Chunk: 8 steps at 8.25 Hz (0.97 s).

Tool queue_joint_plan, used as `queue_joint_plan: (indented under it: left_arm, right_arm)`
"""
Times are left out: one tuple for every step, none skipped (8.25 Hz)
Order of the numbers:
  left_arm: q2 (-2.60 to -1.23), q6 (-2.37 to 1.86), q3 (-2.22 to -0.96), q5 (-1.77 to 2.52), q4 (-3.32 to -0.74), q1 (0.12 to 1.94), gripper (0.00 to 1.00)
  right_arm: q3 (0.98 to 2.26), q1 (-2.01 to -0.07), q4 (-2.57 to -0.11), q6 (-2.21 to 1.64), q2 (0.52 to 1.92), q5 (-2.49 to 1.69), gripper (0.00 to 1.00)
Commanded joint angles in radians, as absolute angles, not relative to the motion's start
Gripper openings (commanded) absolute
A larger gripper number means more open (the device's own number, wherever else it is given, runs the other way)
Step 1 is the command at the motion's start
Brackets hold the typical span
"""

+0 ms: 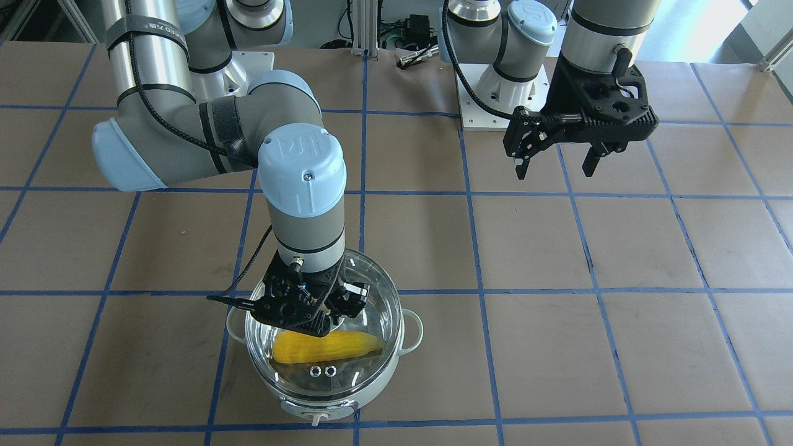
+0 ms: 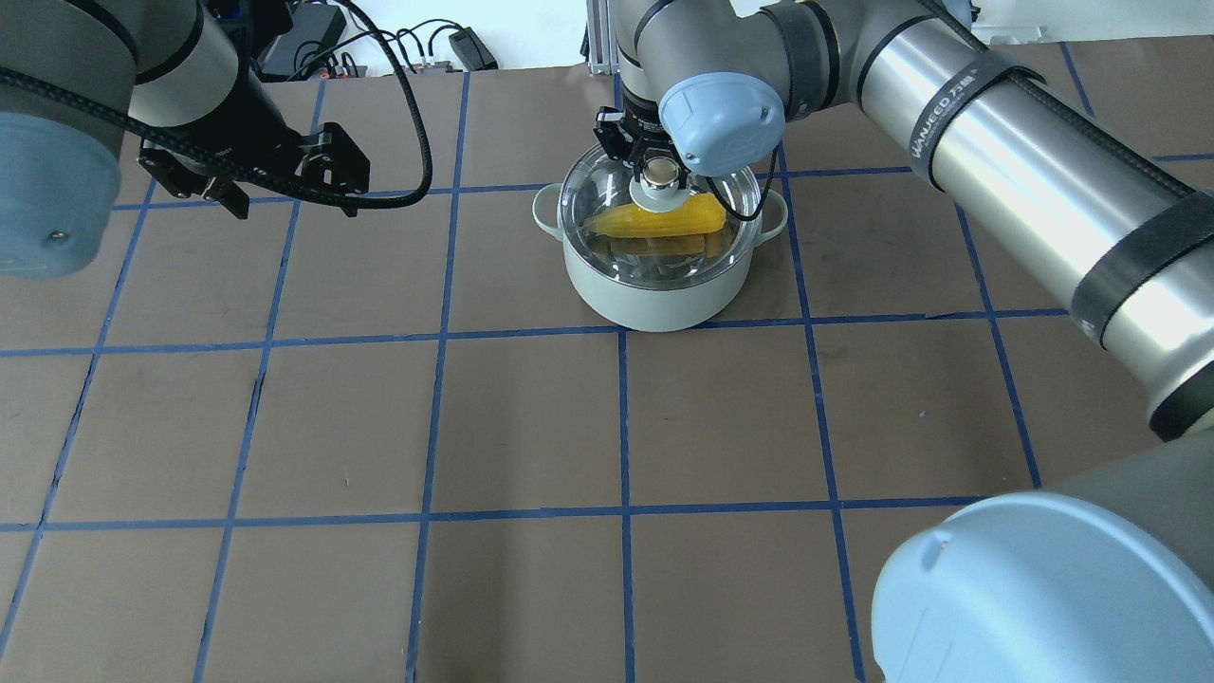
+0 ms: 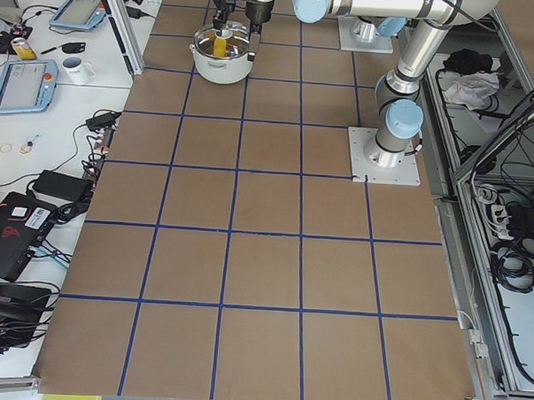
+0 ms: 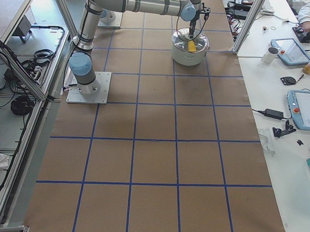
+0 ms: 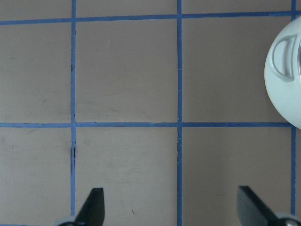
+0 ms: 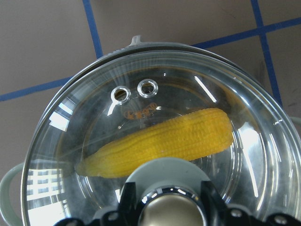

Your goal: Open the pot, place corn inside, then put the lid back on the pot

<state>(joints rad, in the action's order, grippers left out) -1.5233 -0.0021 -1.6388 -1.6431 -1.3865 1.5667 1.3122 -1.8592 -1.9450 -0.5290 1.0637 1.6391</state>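
The pale mint-white pot (image 2: 654, 304) stands on the table at the far middle. The yellow corn (image 2: 654, 223) lies inside it, seen through the clear glass lid (image 1: 372, 303), which lies over the pot's rim. My right gripper (image 1: 313, 316) comes straight down on the lid, its fingers shut on the beige knob (image 2: 661, 175). The right wrist view shows the corn (image 6: 164, 143) under the glass and two vent rings (image 6: 134, 91). My left gripper (image 1: 554, 164) is open and empty, high above the table, well apart from the pot (image 5: 282, 84).
The table is brown paper with a blue tape grid. The arm base plates (image 1: 502, 93) stand at the robot's edge, with cables and a power block (image 1: 418, 28) behind. A side bench with tablets and a mug (image 4: 272, 54) runs past the pot's side.
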Motion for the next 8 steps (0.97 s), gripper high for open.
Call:
queue_joint_plan:
  left_arm:
    - [-1.534,0.053,-1.632,-1.638,-1.385,1.566,1.00]
    - [-1.534,0.057,-1.632,-1.635,-1.387,1.566,1.00]
    - [-1.535,0.057,-1.632,-1.620,-1.387,1.566,1.00]
    - [-1.536,0.057,-1.632,-1.588,-1.387,1.566,1.00]
    - [-1.536,0.055,-1.634,-1.586,-1.387,1.566,1.00]
    - [-1.536,0.055,-1.634,-1.588,-1.387,1.566,1.00]
    - [-1.536,0.055,-1.635,-1.588,-1.387,1.566,1.00]
    - [-1.536,0.055,-1.635,-1.588,-1.387,1.566,1.00]
  right_arm:
    - [1.313,-1.859,-1.945,-0.526,1.063,1.638,0.30]
    - [1.313,-1.859,-1.947,-0.525,1.063,1.640,0.30]
    - [1.313,-1.859,-1.956,-0.525,1.063,1.638,0.30]
    - [1.313,-1.859,-1.960,-0.525,1.063,1.640,0.30]
    - [1.313,-1.859,-1.960,-0.525,1.065,1.641,0.30]
    - [1.315,-1.859,-1.963,-0.523,1.066,1.641,0.30]
    - [1.318,-1.859,-1.967,-0.523,1.066,1.641,0.30]
    - [1.321,-1.859,-1.967,-0.523,1.066,1.641,0.30]
